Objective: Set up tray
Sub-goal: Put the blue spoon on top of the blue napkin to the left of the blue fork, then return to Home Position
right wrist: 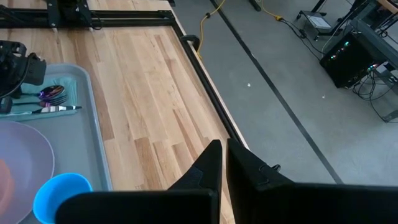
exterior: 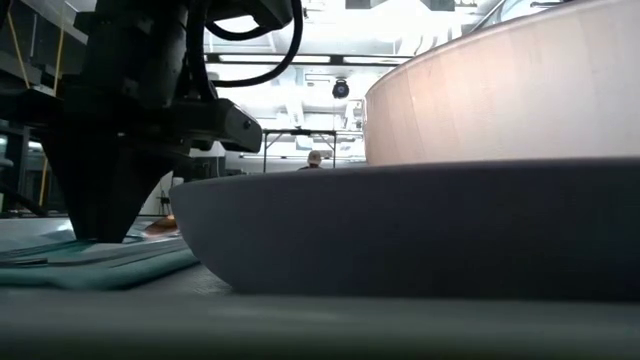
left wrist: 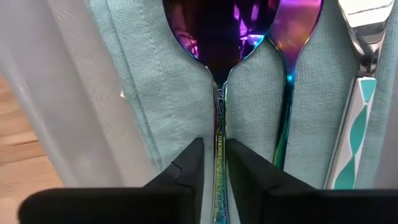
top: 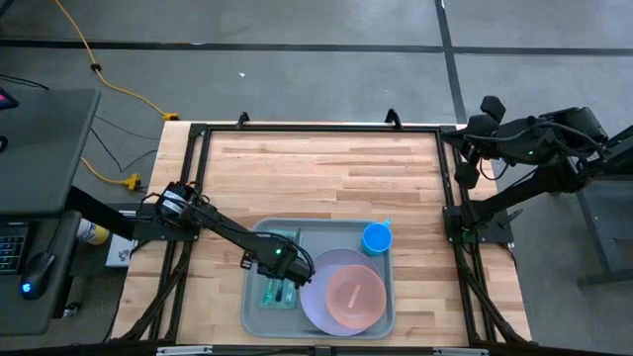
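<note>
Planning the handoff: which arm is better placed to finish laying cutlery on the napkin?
Left. Its gripper sits over the napkin in the tray, fingers straddling the spoon handle. The right gripper is parked shut off the table's far right edge.

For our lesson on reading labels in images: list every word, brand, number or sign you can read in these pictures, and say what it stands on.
None can be read.
The spoon handle between the left gripper's fingers bears only an engraved ornament, no letters.
The knife handle carries a teal and white wave pattern, no text.
The tray, plate and blue cup show no print.
</note>
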`<state>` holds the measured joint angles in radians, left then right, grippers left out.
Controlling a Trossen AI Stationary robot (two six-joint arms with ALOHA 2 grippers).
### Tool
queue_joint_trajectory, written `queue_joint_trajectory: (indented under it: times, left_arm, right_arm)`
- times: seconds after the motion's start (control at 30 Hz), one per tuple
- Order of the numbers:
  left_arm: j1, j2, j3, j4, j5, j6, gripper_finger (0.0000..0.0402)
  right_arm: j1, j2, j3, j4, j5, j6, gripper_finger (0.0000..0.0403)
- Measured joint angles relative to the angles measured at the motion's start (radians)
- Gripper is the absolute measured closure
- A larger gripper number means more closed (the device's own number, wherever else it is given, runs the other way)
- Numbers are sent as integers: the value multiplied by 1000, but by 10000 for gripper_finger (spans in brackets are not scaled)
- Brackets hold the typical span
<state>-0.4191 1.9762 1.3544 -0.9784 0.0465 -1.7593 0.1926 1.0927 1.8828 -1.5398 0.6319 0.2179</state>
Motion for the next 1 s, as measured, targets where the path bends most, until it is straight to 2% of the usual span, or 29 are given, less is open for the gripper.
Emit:
queue_joint_trajectory:
  times: [0.27, 0.63, 0.77, 0.93, 1.0]
  left_arm:
    - [0, -1, 13, 0, -1, -4, 258]
    - [-1, 0, 101, -155, -30, -5, 214]
    - [-1, -20, 160, -202, -124, 5, 205]
    - [-2, -65, 230, -274, -345, 28, 202]
    - [-6, -97, 230, -329, -405, 29, 202]
  right_arm:
    - [0, 0, 0, 0, 0, -1, 403]
    - [0, 0, 0, 0, 0, 0, 403]
    - [0, 0, 0, 0, 0, 0, 403]
    - [0, -1, 0, 0, 0, 0, 403]
    - [0, -2, 0, -5, -1, 0, 403]
